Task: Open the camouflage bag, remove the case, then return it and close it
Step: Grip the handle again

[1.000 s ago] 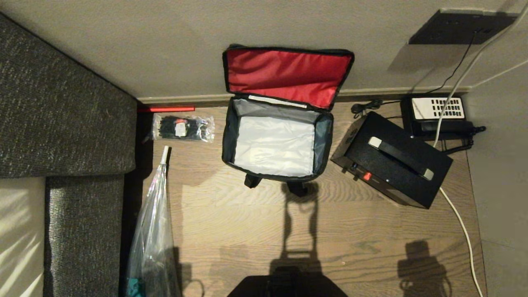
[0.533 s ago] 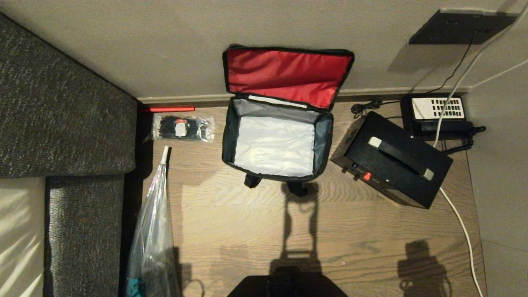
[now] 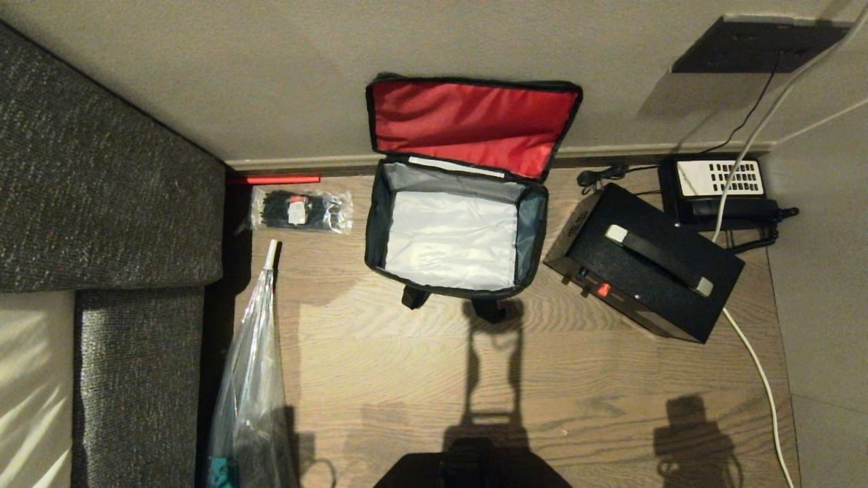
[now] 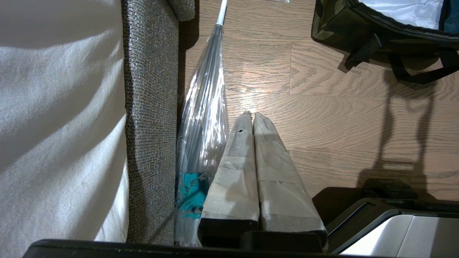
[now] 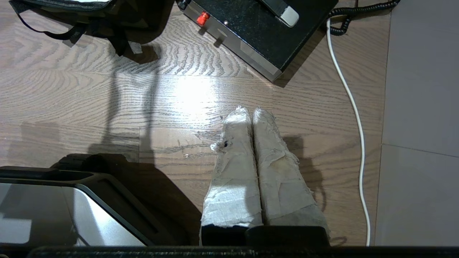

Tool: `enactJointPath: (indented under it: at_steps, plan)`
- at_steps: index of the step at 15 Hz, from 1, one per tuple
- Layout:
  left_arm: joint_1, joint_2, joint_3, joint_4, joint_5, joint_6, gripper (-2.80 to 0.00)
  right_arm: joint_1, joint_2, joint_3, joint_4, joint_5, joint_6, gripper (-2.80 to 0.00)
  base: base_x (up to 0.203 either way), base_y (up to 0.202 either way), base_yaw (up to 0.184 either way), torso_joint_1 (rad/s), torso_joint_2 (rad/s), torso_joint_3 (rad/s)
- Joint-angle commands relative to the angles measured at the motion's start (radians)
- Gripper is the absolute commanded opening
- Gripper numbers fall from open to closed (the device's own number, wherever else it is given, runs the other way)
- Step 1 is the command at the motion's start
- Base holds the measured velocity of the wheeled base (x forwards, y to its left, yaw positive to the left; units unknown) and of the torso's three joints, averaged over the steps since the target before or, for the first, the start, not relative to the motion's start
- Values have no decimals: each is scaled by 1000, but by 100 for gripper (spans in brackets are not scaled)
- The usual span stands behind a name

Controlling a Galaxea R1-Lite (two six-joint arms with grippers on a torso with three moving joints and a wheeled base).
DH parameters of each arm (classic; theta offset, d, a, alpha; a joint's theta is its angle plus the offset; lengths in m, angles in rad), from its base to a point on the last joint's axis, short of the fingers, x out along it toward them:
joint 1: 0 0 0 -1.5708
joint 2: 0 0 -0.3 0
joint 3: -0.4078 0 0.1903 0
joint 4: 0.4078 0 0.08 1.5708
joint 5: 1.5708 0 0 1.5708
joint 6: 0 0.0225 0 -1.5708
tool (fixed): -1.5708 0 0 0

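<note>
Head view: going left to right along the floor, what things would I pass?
Sofa → folded clear umbrella → camouflage bag, open and empty → black case → telephone.

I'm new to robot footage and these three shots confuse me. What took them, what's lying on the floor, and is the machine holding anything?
A two-armed wheeled robot took them. The wide shot comes from a camera on its head, looking down at a wooden floor. The other two come from cameras on its wrists, behind the fingers.

The left gripper and right gripper are the pale tape-wrapped finger pairs. Both are shut, hold nothing and hang above bare floor.

In the head view, the green camouflage fabric bag stands open, its red-lined lid leaning back against the wall, its pale grey inside empty. To its right lies the flat black hard case with a small red knob. Behind that is a black telephone with a white keypad. Left of the bag lie a clear packet of black ties and a folded clear umbrella, beside a grey sofa.
</note>
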Motion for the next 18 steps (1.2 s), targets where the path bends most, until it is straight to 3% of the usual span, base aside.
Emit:
enactJointPath:
  at_steps: [1, 18]
  plan:
    - [0, -2, 3, 0, 0, -2, -280, 0, 0, 1, 0, 0, -1, -280, 0, 0, 0, 0, 0, 0]
    - [0, -2, 3, 0, 0, 0, -280, 0, 0, 0, 0, 2, -1, -280, 0, 0, 0, 0, 0, 0]
